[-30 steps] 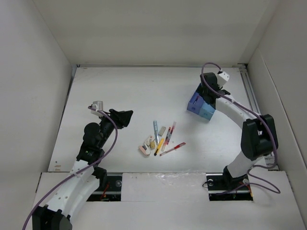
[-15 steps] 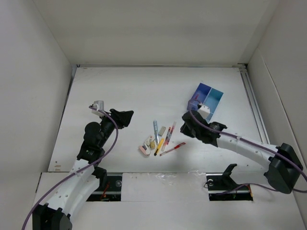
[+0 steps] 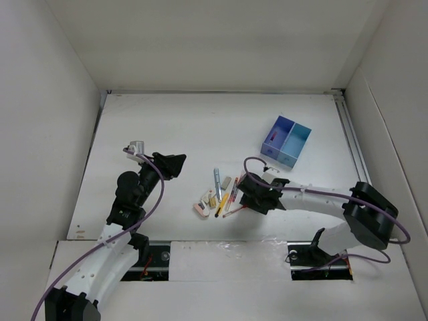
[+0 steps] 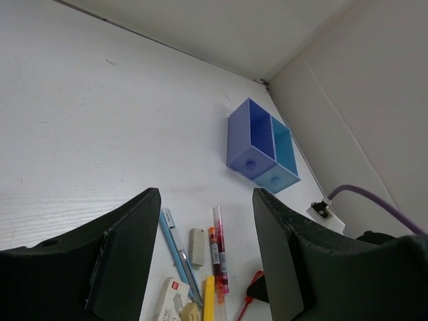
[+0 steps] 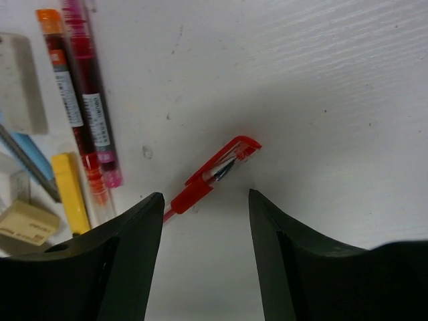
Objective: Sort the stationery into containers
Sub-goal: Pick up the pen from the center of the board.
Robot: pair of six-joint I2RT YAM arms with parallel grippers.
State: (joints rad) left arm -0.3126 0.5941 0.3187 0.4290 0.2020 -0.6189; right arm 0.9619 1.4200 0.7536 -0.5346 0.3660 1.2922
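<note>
- Your right pincer [image 5: 204, 197] is spread wide, empty, straddling the red pen [image 5: 215, 171]; one end hides behind a finger.
- Your left pincer [image 4: 206, 195] gapes wide, holding nothing.

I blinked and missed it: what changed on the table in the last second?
The right arm swung from the blue box back to the pile of pens; its jaws now stand open over the red pen, holding nothing. The left arm and that pile stayed put.
</note>
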